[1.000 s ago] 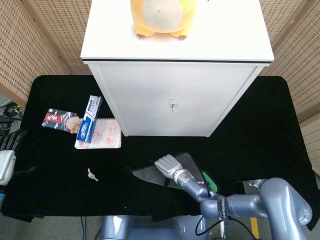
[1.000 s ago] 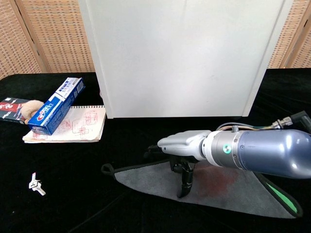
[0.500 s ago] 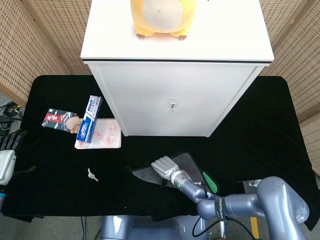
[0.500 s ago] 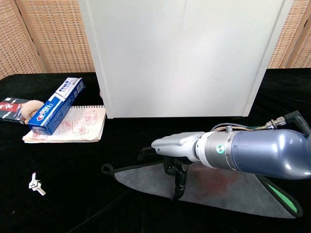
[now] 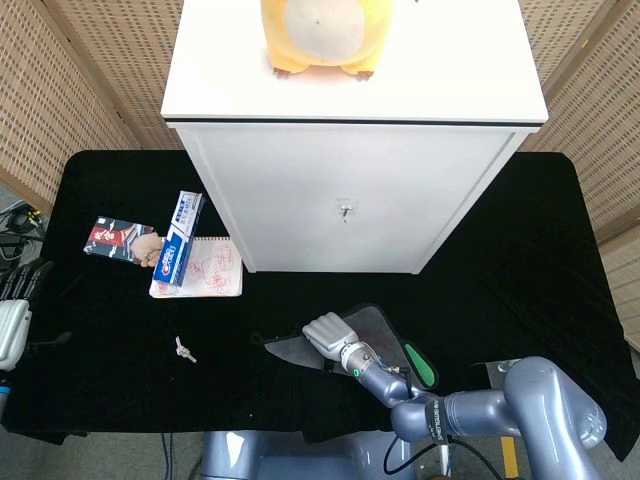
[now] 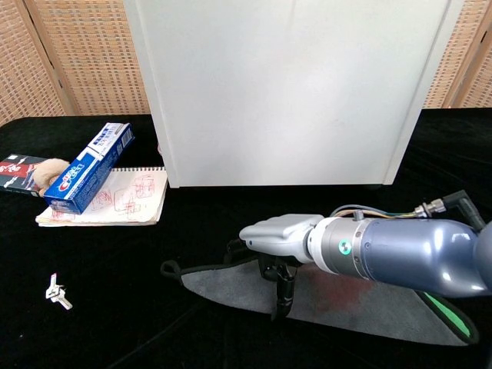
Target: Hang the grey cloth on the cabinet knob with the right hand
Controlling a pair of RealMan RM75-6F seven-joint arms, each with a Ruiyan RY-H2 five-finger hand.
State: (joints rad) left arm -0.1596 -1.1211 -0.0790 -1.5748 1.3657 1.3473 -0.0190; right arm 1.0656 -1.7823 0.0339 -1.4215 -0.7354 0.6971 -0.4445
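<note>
Barely started, by the look of it. The grey cloth (image 6: 361, 296) is flat on the table near the front, with the right hand (image 6: 278, 240) pressed down on it, fingers seemingly pinching its left part. The cabinet knob (image 5: 344, 210) is untouched, so lifting and hanging are left.

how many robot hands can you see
2: the right hand sits over the grey cloth in front of the cabinet; the left hand is at the table's far left edge, partly cut off.
</note>
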